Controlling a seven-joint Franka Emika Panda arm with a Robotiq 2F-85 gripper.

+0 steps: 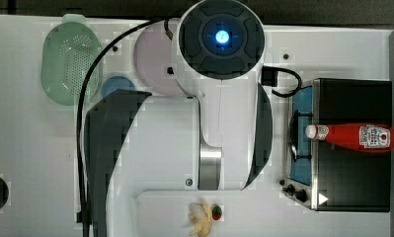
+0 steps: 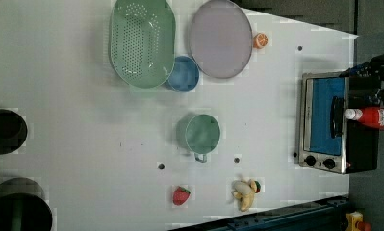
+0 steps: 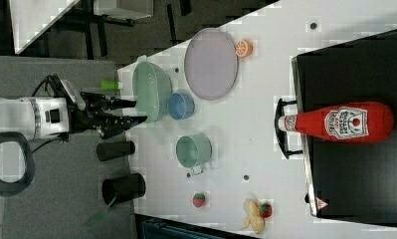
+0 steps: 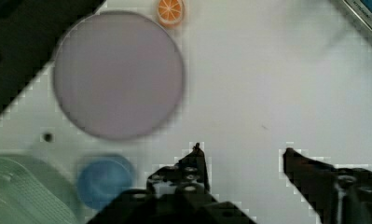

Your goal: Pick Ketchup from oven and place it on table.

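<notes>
1. Gripper [image 4: 242, 151]: black fingers spread apart, holding nothing, above the table [image 4: 277, 84].
2. Plate [image 4: 118, 74]: round, smooth, pale purple; orange slice [image 4: 170, 11] at its 1 o'clock in the wrist view.
3. Ketchup [image 3: 338, 122]: slim red bottle with a white cap, lying on the oven [image 3: 357, 164] roof; the label's writing is unreadable.
4. Oven: boxy, black, with a blue-tinted glass door.
5. Colander [image 2: 141, 43]: green, perforated.

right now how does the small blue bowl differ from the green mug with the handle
The small blue bowl is blue and has no handle; the green mug is pale green with a handle. In the left view the bowl touches the green perforated colander, while the mug stands apart. Both are round and open-topped.
</notes>
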